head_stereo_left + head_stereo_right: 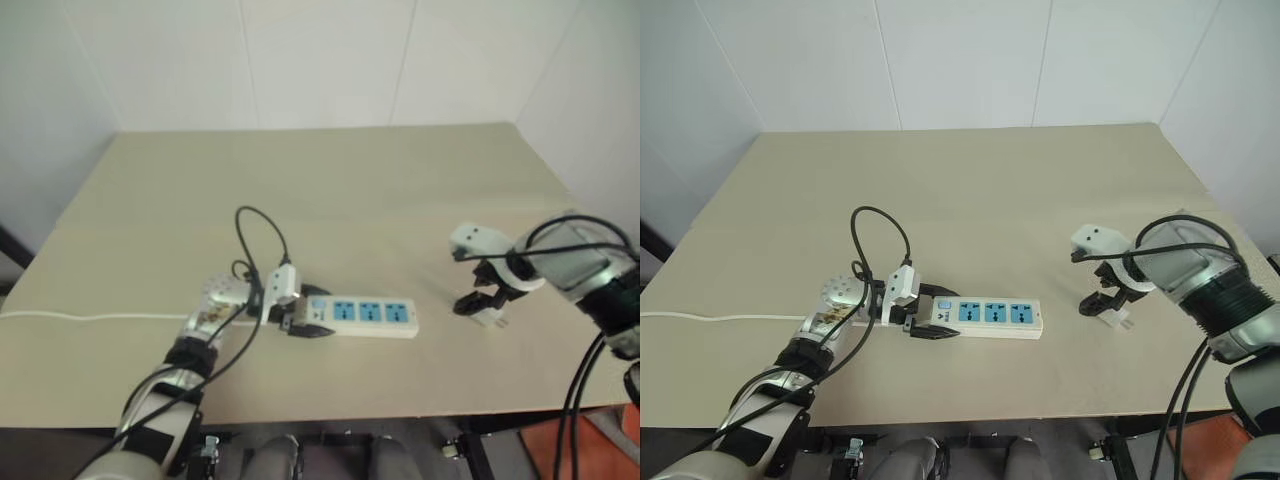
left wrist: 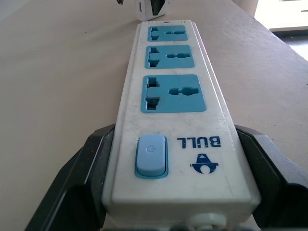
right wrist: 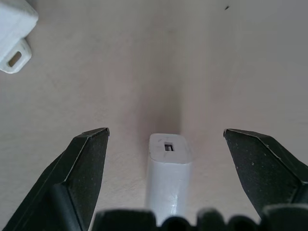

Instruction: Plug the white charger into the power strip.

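Now, the right gripper (image 3: pixel 166 144) hung low at the right of the head view, its jaws spread wide and released, straddling the white charger (image 3: pixel 168 166) without touching it; the charger lay on the bench (image 1: pixel 330 180) at mid-right, well apart from the power strip (image 1: pixel 992 316), which sat near the centre in the lower half of the frame. The left gripper (image 2: pixel 166 183) had its jaws clamped around the strip's switch end, one black finger (image 2: pixel 79 178) on each long side, pinning it flat. The risks, as I judged them: the charger was a small, smooth, glossy block with rounded corners, and a pinch taken off-centre could squirt it out sideways or tip it over on the bench. Its prongs looked to be pointing away from the strip, toward the lower right, so a grab without a plan for turning it could leave it facing the wrong way for the sockets. And if the left grip slackened, the hard plastic strip could skate on that matte, pale tan surface once any pushing began. The strip was a long white bar with three blue socket panels (image 2: pixel 172 93), a pale blue rocker switch (image 2: pixel 151 155) and a thin white cord (image 1: pixel 90 318) trailing to the left edge.
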### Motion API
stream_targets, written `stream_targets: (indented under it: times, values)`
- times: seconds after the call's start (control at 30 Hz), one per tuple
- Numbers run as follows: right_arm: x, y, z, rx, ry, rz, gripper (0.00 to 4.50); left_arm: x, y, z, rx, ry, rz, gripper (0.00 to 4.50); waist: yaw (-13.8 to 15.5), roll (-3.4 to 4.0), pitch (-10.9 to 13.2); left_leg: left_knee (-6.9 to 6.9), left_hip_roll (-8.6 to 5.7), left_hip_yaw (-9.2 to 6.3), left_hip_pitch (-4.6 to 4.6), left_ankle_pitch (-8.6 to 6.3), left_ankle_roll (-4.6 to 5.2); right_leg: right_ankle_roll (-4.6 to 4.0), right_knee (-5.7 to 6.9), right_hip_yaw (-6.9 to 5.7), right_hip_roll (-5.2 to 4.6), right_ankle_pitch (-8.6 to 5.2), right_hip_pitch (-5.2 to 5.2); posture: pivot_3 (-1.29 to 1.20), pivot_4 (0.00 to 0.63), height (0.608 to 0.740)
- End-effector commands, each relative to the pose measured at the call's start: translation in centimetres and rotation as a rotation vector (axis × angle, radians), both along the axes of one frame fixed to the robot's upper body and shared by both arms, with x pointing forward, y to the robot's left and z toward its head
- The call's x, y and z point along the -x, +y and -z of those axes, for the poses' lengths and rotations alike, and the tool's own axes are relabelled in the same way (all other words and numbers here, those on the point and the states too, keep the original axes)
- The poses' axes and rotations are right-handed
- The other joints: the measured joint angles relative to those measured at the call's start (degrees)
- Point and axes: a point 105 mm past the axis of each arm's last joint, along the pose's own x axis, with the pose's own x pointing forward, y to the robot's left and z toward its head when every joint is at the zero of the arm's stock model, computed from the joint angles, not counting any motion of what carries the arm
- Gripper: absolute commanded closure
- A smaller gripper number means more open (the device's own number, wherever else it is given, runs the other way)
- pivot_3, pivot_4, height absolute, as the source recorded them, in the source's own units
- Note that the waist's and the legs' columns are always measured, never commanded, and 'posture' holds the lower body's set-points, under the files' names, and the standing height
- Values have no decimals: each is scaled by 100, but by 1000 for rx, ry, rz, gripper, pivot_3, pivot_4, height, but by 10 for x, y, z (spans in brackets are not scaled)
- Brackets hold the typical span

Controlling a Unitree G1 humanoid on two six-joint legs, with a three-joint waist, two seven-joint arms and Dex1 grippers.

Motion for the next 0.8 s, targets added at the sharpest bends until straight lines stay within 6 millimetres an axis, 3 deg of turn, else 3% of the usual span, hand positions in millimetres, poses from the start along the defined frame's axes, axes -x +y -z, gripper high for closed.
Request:
stream_targets:
  times: [0.03,0.17,0.2,0.27,0.53,0.6,0.73,0.8]
  values:
    - [1,-5,3,22,3,1,0,14,2,26,-84,83,32,1204,-2,0,0,1,0,0,0,0,0,0,0,0,0,0,0,0,150,740]
    - [4,-7,9,24,24,9,0,15,3,27,-86,86,30,1204,-13,3,-2,0,0,0,1,0,-1,0,1,1,0,0,-1,0,150,740]
    - [5,-6,11,23,31,6,182,15,3,28,-86,89,30,1204,-15,4,-4,0,1,0,1,-1,-1,0,1,1,1,0,0,0,150,740]
    - [7,-3,15,17,39,-5,623,16,3,28,-87,90,30,1204,-15,4,-9,1,1,0,3,-1,-2,0,0,1,1,0,2,0,150,740]
    - [12,4,22,11,47,-21,3271,16,2,29,-85,97,29,1204,-22,0,-38,3,2,0,7,-2,-2,0,0,0,2,0,6,0,150,740]
    - [10,5,20,11,24,-17,3351,16,2,29,-86,98,28,1204,-22,1,-46,3,2,0,7,-2,-2,0,0,0,2,0,7,0,150,740]
    - [-13,13,-12,-19,-189,-27,3351,16,3,30,-88,100,28,1204,-24,4,-50,3,2,0,7,-2,-2,-1,1,2,2,1,6,0,150,740]
    - [-32,40,-55,-239,-408,-58,3351,17,3,30,-89,101,30,1204,-30,10,-53,2,1,1,7,-2,-2,-2,5,6,2,1,3,0,150,740]
